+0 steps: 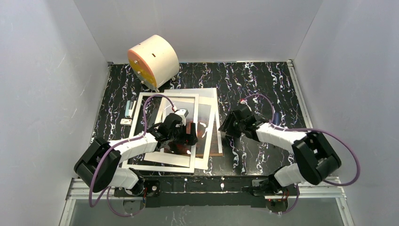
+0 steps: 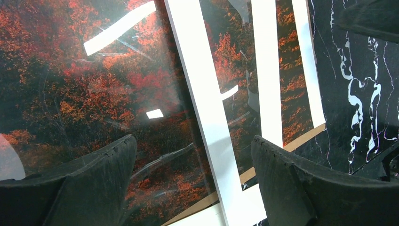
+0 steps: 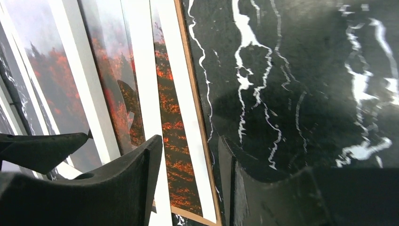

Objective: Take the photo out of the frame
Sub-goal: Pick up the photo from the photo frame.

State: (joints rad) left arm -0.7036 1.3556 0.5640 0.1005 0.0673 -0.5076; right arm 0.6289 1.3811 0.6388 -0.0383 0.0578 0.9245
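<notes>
Black fingers (image 2: 94,188) fill the bottom of the left wrist view, where the left gripper (image 2: 193,188) stands wide with the frame's white rail between its jaws. It hangs over the photo (image 2: 70,84), just above a glossy surface that reflects bright lights. From above, this left gripper (image 1: 186,134) is over the middle of the tabletop (image 1: 263,84), at the frame's right rail, with a finger on either side of it.

The frame lies flat, left of centre, with its bottom rail close to the near edge. One of its white rails (image 2: 202,94) crosses the photo at a slant in the left wrist view. The photo (image 1: 210,136) lies flat in the loose stack at the middle of the tabletop. Its red-orange trees show inside the frame and also past the frame's right rail.

A white border sheet (image 1: 212,96) and a brown board (image 2: 306,135) fan out to the right beneath the frame. The right gripper (image 1: 226,125) hovers at that right edge of the stack. In its own view the right gripper (image 3: 188,188) is about half open and holds nothing, with the photo's edge strip (image 3: 169,141) between its fingers.

A cream cylinder (image 1: 153,61) with an orange face stands at the far left corner. Two small pieces (image 1: 128,110) lie near the left edge.
</notes>
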